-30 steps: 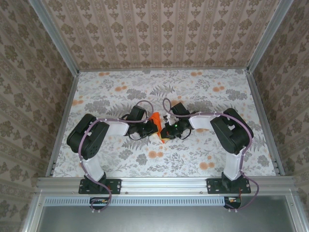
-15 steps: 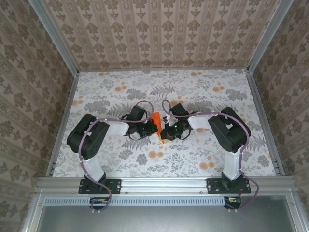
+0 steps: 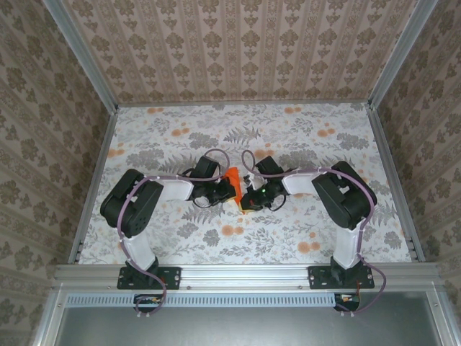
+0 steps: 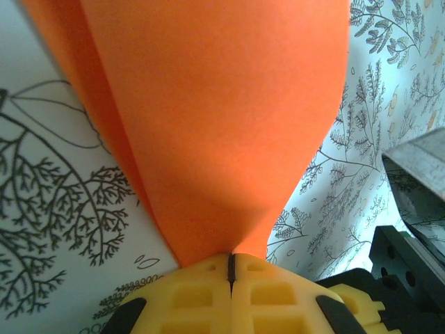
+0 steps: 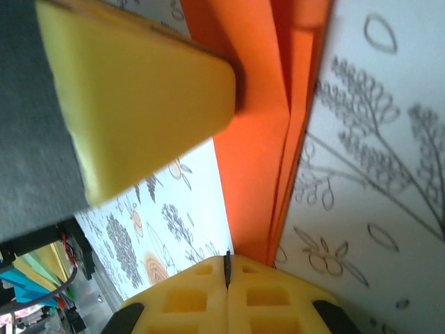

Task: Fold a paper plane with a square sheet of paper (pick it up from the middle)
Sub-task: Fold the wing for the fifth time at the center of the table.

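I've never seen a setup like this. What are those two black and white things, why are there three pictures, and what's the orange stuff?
Those are two robot arms, bolted side by side at the near edge of a table with a flower-print cover. The wide picture comes from a fixed camera above and behind them. The two close-ups come from small cameras on the arms' wrists, so the yellow blocks at the bottom of each are that arm's own grasping parts. The arms meet mid-table at one piece of folded orange paper. The left fingers are shut, pinching the paper where it narrows. The right fingers are shut on its layered edge too.
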